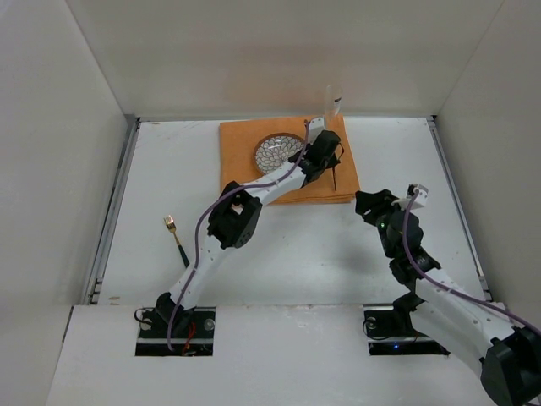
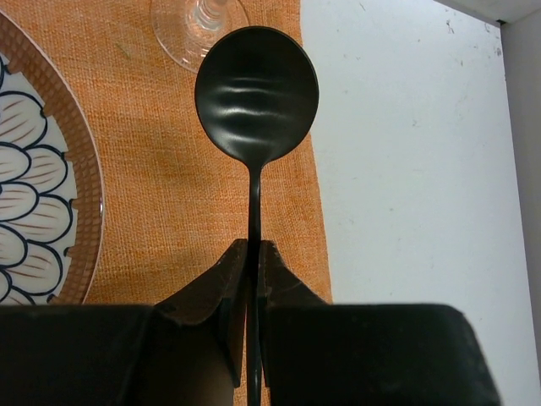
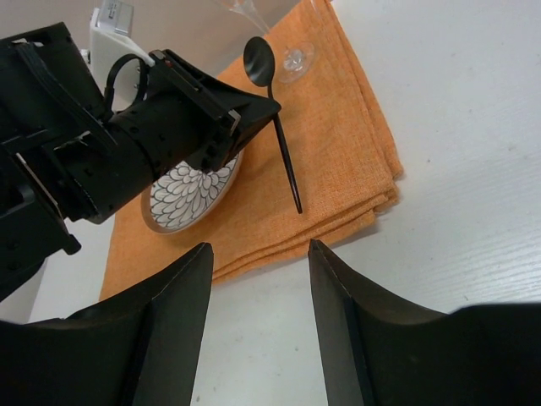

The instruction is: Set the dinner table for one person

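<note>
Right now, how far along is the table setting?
Done: plate and glass sit on the orange mat. In hand: left jaws shut on the black spoon, held over the mat right of the plate. To do: fork lies on the table, off the mat; right jaws open, empty.

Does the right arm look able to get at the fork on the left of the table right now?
Probably not. The fork lies far left, and the left arm, holding the spoon, stretches diagonally between it and the open right gripper.
</note>
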`<state>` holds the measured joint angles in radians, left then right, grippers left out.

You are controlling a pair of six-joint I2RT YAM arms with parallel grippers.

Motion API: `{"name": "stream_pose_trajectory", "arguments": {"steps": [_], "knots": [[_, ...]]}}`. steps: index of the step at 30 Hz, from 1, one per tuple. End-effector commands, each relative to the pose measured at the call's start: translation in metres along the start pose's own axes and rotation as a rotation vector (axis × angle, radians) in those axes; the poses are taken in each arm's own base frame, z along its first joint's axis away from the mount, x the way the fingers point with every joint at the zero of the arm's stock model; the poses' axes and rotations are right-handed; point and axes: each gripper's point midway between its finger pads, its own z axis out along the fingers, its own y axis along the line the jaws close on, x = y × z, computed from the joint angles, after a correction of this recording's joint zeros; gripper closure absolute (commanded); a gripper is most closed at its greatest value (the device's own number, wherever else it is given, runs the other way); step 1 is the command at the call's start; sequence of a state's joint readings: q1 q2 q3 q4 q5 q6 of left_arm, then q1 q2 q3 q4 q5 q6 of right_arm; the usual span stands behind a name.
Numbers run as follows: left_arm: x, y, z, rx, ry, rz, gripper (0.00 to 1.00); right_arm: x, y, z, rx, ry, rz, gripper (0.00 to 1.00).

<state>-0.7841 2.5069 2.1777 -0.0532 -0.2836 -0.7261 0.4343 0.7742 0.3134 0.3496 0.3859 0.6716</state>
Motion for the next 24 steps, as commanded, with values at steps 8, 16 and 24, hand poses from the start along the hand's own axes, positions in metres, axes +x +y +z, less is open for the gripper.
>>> {"name": "stream_pose_trajectory", "arguments": {"steps": [8, 16, 24], "knots": [[-0.003, 0.0, 0.01, -0.002, -0.022, -0.026, 1.0, -0.009, 0.01, 0.001, -0.03, -0.039, 0.026, 0.45], [0.006, 0.009, 0.015, -0.014, -0.018, -0.045, 0.9, -0.012, 0.008, 0.001, -0.017, -0.055, 0.017, 0.45], [-0.01, -0.009, -0.015, 0.031, -0.056, -0.064, 0.72, -0.012, 0.006, -0.001, -0.017, -0.055, 0.022, 0.45]]}}
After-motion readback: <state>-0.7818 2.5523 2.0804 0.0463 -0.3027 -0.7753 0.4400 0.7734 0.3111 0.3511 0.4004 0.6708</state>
